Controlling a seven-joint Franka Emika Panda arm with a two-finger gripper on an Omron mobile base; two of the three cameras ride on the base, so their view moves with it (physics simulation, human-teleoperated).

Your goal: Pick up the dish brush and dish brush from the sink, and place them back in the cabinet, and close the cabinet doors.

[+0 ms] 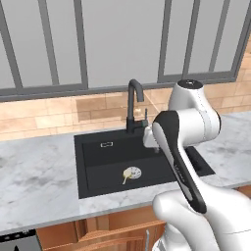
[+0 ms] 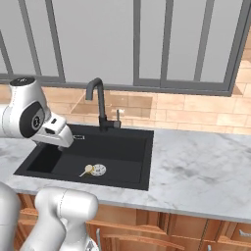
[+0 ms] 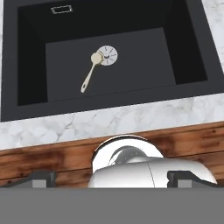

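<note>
Brush (image 3: pixel 89 74) of light tan wood looks stiff and light; its thin handle, pointing away from the faucet (image 1: pixel 133 105), is probably the easiest place to grip. It lies on the floor of the black sink (image 3: pixel 183 65), head touching the round drain. Pincer (image 3: pixel 109 179) hangs spread wide above the sink, holding nothing.

A white marble countertop (image 1: pixel 39 176) with grey veining runs below a tan tiled backsplash. Set into it is the black rectangular sink (image 1: pixel 90 186), with a tall black curved faucet (image 1: pixel 133 105) standing at its back rim. On the basin floor lies a tan dish brush (image 3: pixel 90 72), its head touching the round drain (image 3: pixel 108 55).
</note>
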